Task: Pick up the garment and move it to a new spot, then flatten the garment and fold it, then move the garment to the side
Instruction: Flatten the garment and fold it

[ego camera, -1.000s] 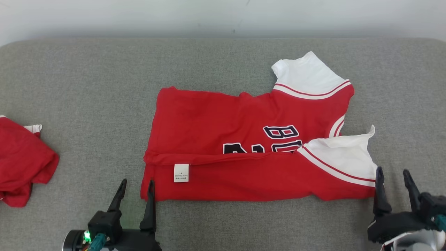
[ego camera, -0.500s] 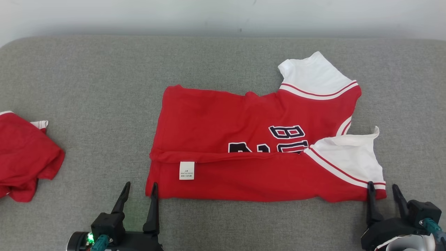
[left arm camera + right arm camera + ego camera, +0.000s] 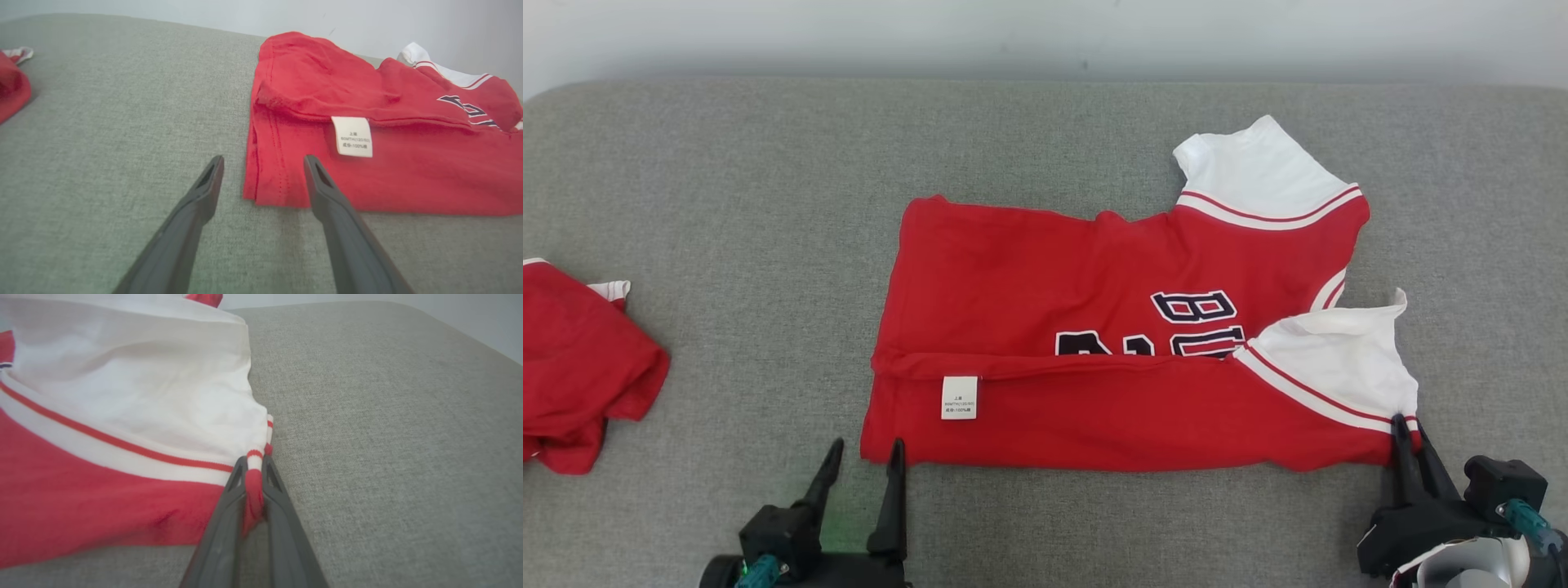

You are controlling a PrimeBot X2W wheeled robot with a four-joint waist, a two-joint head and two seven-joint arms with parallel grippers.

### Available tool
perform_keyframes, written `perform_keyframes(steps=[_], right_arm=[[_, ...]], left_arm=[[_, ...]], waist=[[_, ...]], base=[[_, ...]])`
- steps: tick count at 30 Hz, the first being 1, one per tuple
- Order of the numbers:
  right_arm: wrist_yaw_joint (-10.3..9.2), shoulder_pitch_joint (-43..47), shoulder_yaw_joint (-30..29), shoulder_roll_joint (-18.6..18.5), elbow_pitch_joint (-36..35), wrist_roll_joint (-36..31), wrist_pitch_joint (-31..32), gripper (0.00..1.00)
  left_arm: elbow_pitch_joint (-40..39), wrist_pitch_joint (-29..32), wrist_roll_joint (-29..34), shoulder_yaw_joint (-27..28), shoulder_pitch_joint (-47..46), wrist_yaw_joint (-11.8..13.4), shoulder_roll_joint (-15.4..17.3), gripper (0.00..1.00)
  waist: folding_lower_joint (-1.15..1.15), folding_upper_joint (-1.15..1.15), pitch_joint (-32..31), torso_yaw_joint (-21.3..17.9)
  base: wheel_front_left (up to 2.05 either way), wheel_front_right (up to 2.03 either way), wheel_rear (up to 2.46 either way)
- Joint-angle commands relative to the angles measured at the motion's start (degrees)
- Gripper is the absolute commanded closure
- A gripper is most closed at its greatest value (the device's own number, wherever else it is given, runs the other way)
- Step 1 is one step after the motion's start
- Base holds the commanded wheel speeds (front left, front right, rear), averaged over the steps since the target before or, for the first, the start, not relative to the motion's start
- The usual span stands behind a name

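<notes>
The garment [image 3: 1094, 327] is a red jersey with white sleeves and dark lettering, lying sideways on the grey surface with its near long edge folded over and a white label [image 3: 959, 397] showing. My right gripper [image 3: 1409, 430] is shut on the garment's near right corner, and the right wrist view shows the red and white hem [image 3: 254, 486] pinched between the fingers. My left gripper [image 3: 866, 457] stands open at the near left corner [image 3: 269, 192], one finger on each side of the hem, in the left wrist view [image 3: 263, 161] too.
A second red garment [image 3: 580, 367] lies crumpled at the far left, also seen in the left wrist view as a red heap [image 3: 12, 87]. The grey padded surface [image 3: 727, 204] ends at a pale wall [image 3: 1045, 33] behind.
My right gripper moved in onto the garment's near right corner and shut on it. My left gripper shifted slightly right toward the near left corner and stayed open. The camera shifted a little.
</notes>
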Motion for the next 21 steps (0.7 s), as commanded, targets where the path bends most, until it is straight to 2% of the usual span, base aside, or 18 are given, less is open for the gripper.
perform_keyframes(steps=[1, 7, 13, 15, 21], right_arm=[[-0.25, 0.70, 0.18, -0.26, -0.18, 0.39, 0.55, 1.00], [-0.20, 0.00, 1.33, 0.80, -2.80, 0.89, 0.35, 1.00], [-0.20, 0.09, 2.32, 0.32, -3.95, 1.54, 0.35, 1.00], [-0.20, 0.12, 2.39, 0.08, -4.04, 1.56, 0.35, 1.00], [-0.20, 0.77, 1.87, 0.30, -5.33, 1.88, 0.32, 1.00]], left_arm=[[0.86, -0.18, -1.16, -0.31, 0.19, -0.25, 0.07, 0.00], [5.46, -0.18, -3.55, -1.43, -2.07, -0.84, 0.07, 0.00], [7.16, -0.18, -4.02, -1.60, -3.77, -0.32, 0.07, 0.00], [7.34, -0.18, -3.85, -1.87, -3.99, -0.41, 0.08, 1.00], [7.62, -0.18, -5.04, -2.10, -3.32, -0.96, 0.08, 1.00]], waist=[[0.00, 0.00, 0.06, -0.09], [0.00, 0.00, 0.97, -0.67], [0.00, 0.00, 1.45, -0.97], [0.00, 0.00, 1.52, -1.01], [0.00, 0.00, 0.92, -1.11]], base=[[0.00, 0.00, 0.00], [0.00, 0.00, 0.00], [0.00, 0.00, 0.00], [0.00, 0.00, 0.00], [0.00, 0.00, 0.00]])
